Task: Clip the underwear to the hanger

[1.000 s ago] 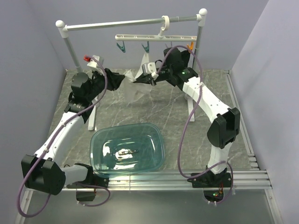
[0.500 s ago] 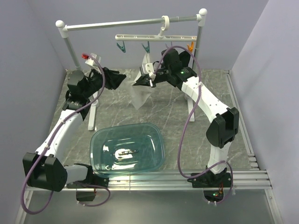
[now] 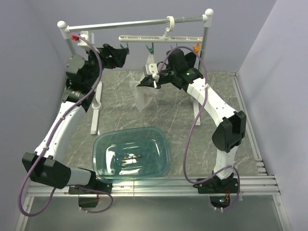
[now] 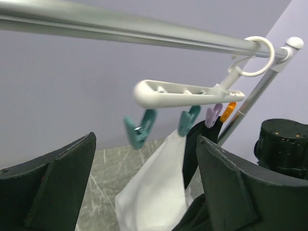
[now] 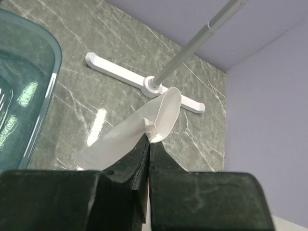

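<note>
I see my right gripper (image 5: pixel 148 142) pinching the soft, creased white underwear (image 5: pixel 120 137); my left gripper (image 4: pixel 145 144) gapes wide near the long plastic hanger (image 4: pixel 183 94).

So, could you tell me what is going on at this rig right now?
The two arms are pegging the white underwear onto the hanger that hangs on the rail. The right pincer is shut on one edge of the cloth and holds it up below the pegs. Another corner appears to be caught in the inner teal peg. The left pincer is open and empty, raised beside the outer teal peg, which has no cloth in it yet.
</note>
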Tool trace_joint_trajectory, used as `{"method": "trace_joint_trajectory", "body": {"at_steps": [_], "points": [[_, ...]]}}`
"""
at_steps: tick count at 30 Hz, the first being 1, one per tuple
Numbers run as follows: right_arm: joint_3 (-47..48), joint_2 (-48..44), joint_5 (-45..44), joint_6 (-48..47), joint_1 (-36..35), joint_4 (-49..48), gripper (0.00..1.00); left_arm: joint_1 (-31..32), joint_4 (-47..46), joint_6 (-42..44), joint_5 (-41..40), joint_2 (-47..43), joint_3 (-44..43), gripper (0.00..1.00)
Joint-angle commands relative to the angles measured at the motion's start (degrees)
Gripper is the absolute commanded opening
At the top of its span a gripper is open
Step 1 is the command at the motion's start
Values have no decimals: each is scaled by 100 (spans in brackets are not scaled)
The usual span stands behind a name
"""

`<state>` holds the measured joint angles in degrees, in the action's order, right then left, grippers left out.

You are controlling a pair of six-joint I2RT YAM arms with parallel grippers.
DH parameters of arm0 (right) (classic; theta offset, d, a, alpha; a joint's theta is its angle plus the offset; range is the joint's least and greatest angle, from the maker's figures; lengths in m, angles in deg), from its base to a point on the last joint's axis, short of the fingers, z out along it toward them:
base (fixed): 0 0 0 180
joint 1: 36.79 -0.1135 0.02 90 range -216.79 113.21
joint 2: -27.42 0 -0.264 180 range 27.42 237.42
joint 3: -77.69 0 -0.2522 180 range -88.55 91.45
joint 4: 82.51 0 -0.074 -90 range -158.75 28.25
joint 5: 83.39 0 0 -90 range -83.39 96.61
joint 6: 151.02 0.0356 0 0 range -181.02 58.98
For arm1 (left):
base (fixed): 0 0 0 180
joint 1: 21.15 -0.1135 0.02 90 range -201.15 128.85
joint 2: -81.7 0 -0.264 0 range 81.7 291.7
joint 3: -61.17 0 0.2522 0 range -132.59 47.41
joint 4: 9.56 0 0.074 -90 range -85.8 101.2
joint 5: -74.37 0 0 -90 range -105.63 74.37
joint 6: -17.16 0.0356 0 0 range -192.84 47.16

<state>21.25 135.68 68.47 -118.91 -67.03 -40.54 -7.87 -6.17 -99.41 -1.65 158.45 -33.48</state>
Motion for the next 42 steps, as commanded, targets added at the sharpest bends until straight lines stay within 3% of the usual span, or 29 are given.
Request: {"method": "trace_joint_trajectory", "body": {"at_steps": [1, 4, 10, 16, 22, 31, 33, 37, 42], "points": [[15, -157, -157, 259, -26, -385, 0, 525, 193, 360, -1027, -124, -201, 90], [85, -122, -228, 558, -17, -553, 0, 1131, 351, 986, -1870, -143, -156, 89], [77, -104, -140, 761, -96, -746, 0, 1361, 1019, 926, -3339, 261, -805, 84], [33, -113, -157, 805, -175, -834, 0, 1397, 958, 776, -3586, 507, -1096, 90], [42, -104, -219, 823, -193, -940, 0, 1414, 1020, 644, -3718, 788, -1412, 82], [24, -104, -271, 823, -202, -975, 0, 1414, 1327, 565, -3903, 1193, -1940, 76], [15, -104, -280, 779, -202, -957, 0, 1414, 1327, 547, -3946, 1211, -1975, 72], [15, -113, -315, 718, -202, -940, 0, 1406, 1310, 530, -3920, 1167, -1984, 49], [103, -78, -368, 805, -202, -992, 0, 1397, 1309, 617, -3736, 1123, -1949, 30]]}}
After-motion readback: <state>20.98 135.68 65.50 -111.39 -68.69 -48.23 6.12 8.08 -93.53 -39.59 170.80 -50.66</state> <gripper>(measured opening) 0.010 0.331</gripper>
